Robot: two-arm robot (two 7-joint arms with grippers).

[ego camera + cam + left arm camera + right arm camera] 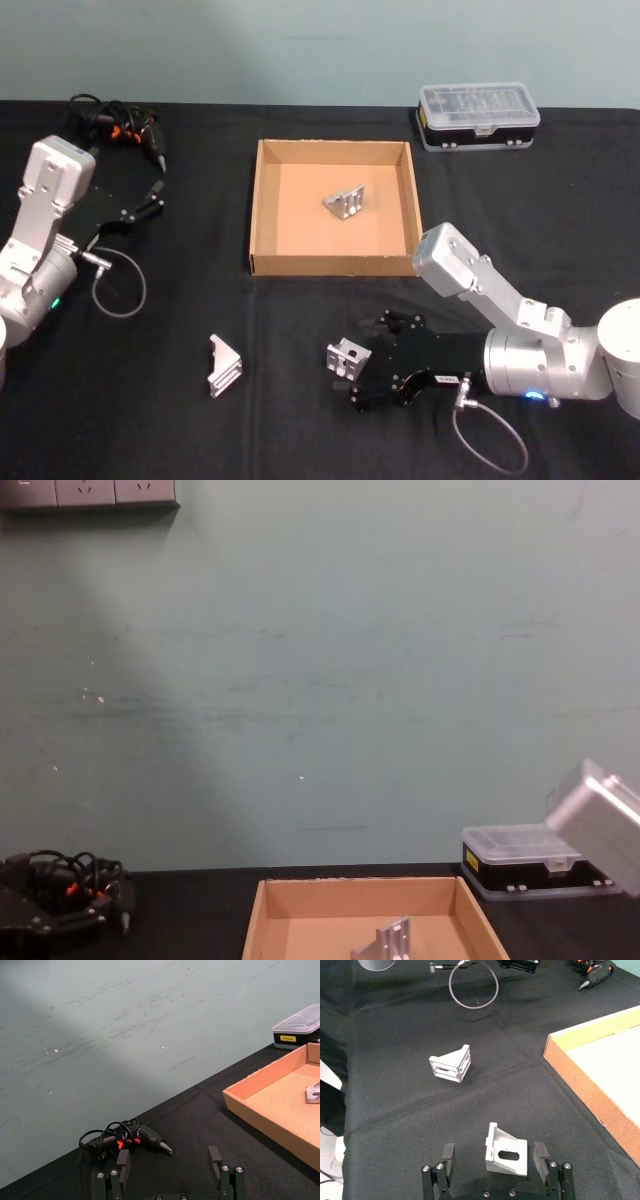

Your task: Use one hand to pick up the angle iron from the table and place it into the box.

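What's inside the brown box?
One silver angle iron lies on the box floor, nothing else visible. The near wall hides a thin strip of floor behind it. The right gripper, open, straddles another angle iron on the table.

A silver angle iron (347, 358) stands on the black table (150, 420), near the shallow tan box (330, 265).

A shallow tan cardboard box (300, 898) sits low in the middle on the black bench (190, 895), with a silver angle iron (392, 942) standing inside it. To its right, farther back, rests a clear-lidded plastic case (518, 852), partly covered by a silver-grey arm link (600, 820). At far left lies a black tool with tangled cord (62, 885).
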